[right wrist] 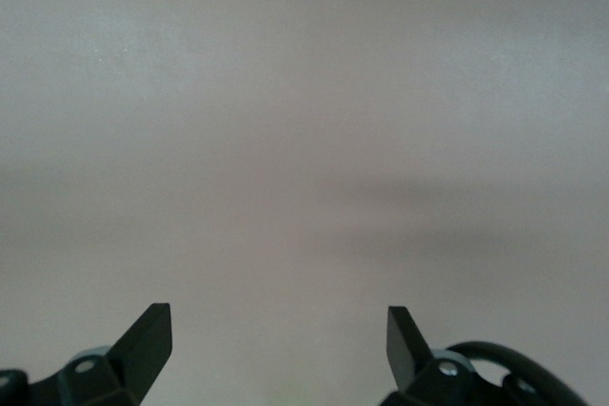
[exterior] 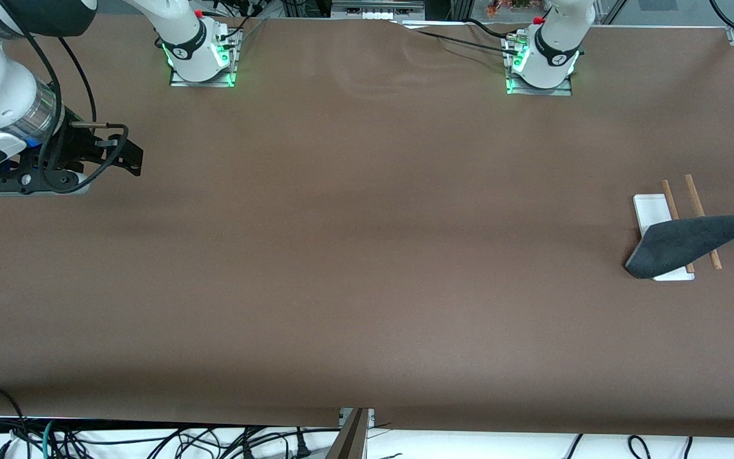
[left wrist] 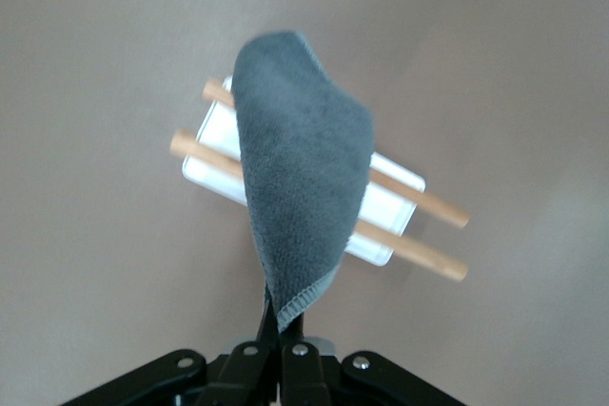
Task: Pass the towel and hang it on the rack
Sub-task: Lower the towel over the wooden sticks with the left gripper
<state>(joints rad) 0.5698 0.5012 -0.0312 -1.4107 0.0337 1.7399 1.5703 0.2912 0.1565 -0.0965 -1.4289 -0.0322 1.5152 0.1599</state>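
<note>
The towel [exterior: 685,242] shows its dark grey face and stretches across the rack [exterior: 651,208] at the left arm's end of the table. My left gripper [left wrist: 284,317] is shut on one towel corner and is over the table beside the rack; it is almost out of the front view. In the left wrist view the towel [left wrist: 300,178] hangs in front of the two wooden rods [left wrist: 433,206] and the white base [left wrist: 398,199]. Whether the cloth rests on the rods I cannot tell. My right gripper [exterior: 130,158] waits open and empty [right wrist: 279,330] over the right arm's end.
The brown table cover [exterior: 367,268] spreads between the two arms. The arm bases [exterior: 201,60] [exterior: 542,64] stand along the edge farthest from the front camera. Loose cables [exterior: 150,440] hang below the nearest edge.
</note>
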